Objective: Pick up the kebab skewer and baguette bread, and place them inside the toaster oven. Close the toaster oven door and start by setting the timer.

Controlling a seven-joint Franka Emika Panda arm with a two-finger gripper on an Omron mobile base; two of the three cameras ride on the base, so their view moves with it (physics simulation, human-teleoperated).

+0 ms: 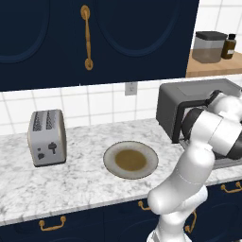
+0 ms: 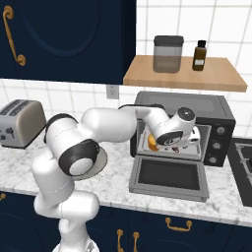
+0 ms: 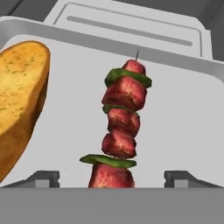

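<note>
- Your tool points into the oven; its two tips sit wide apart at the bottom of the hand view, one on each side of the skewer, and neither touches it. The fingers are spread and pinch nothing.
- The skewer lies on the grey tray inside the oven, red meat chunks with green slices between them, its thin point aimed at the back wall.
- The bread lies on the same tray, beside the skewer and apart from it, with bare tray between the two.
- In the right base view you can see the wrist reaching into the oven mouth, with an orange patch of the bread just beside it.
- The door is folded down flat onto the counter in front of the oven, window facing up.
- Three knobs sit on the oven's right front panel.
- The plate rests on the counter left of the oven, with only a brown patch in its middle.
- The silver toaster stands further left, well apart from the plate.
- A jar and a brown bottle stand on the wooden shelf above the oven.
</note>
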